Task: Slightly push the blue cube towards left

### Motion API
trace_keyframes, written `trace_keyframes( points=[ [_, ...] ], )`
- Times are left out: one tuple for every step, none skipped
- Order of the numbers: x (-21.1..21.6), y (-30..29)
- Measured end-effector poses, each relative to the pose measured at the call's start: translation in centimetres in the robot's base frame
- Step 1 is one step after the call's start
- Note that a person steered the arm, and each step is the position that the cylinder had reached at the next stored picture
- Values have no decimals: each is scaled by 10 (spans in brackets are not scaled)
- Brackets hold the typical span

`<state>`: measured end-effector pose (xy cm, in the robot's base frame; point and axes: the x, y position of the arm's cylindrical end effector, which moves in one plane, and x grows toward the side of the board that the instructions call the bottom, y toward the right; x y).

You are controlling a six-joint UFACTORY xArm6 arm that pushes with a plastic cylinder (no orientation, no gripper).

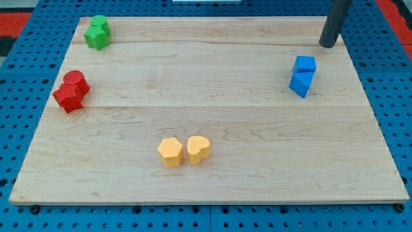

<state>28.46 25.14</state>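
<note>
Two blue blocks sat touching near the board's right edge: the blue cube [305, 64] toward the view's top, a second blue block [300, 84] just below it. My tip [328, 45] stood near the top right corner, above and to the right of the cube, apart from it. Being a bare rod, it had no jaws to open or close. A leftward nudge likely called for dropping down level with the cube's right face first.

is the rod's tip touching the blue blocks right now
No, my tip stands apart from the two blue blocks, above them toward the view's top right.
</note>
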Motion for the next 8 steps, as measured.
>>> trace_keyframes(
  points=[
    [-1,4],
    [20,9],
    [39,34],
    [80,30],
    [90,24],
    [90,-9],
    [89,-13],
    [86,-22]
  ],
)
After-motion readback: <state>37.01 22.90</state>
